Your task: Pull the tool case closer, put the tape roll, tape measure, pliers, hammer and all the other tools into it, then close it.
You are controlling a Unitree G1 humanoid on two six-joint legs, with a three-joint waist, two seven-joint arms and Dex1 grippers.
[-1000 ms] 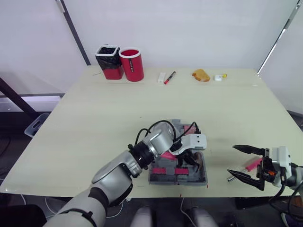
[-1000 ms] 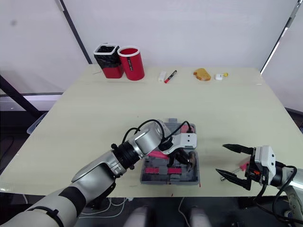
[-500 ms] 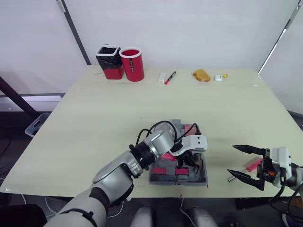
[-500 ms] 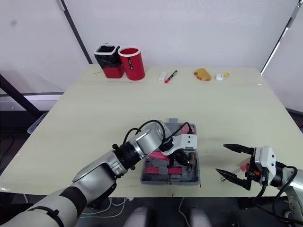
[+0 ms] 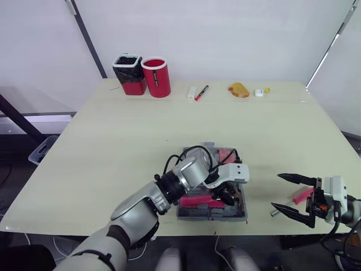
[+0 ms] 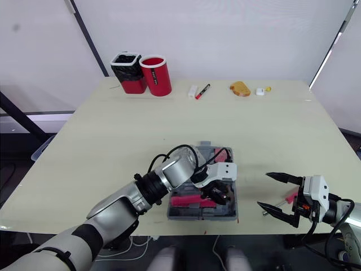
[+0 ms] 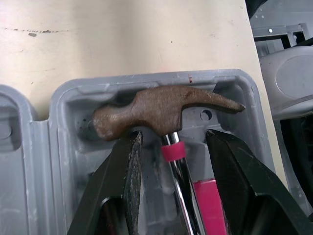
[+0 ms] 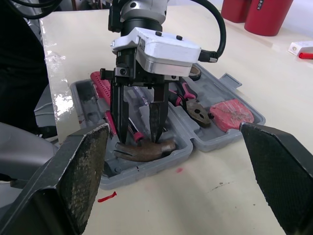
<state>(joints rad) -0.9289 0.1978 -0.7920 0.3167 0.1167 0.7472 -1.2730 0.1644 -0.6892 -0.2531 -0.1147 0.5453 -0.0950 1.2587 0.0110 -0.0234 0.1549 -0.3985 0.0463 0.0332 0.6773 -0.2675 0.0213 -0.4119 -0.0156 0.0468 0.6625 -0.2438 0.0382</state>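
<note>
Chg vs. prior frames: my left gripper (image 7: 173, 142) has opened partway over the near half of the tool case (image 7: 146, 78). The hammer (image 7: 161, 110) now lies flat in the case, its pink handle running along the near side instead of across the middle of the case. R arm and the other items are unchanged.

1. L gripper: fingers (image 7: 127, 171) spread, one on each side of the hammer's shaft just below the head, not clamping it. A gap shows on the far side. The near finger sits right by the head, contact unclear.
2. Hammer: rusty brown head seated in the corner recess of the case, chrome neck w/ pink band, pink grip behind.
3. Tool case: grey, lid open flat, on the table (image 5: 141, 130) close to the front edge, straight ahead of me.
4. Pliers (image 8: 193, 105): in the case, beyond the gripper, near the hinge line.
5. Pink-red flat item (image 8: 232, 111): in the far half of the case. Can't tell what it is.
6. R gripper (image 5: 276, 191): fingers wide apart, holding nothing, over the table's front right corner, well apart from the case.
7. Pink-handled screwdriver (image 5: 302, 196): outside the case by the R gripper, seen between its fingers.
8. Far edge of table, L to R: black-lined bin (image 5: 128, 73) touching red cup (image 5: 156, 77), marker (image 5: 201, 92), orange item (image 5: 239, 90).
</note>
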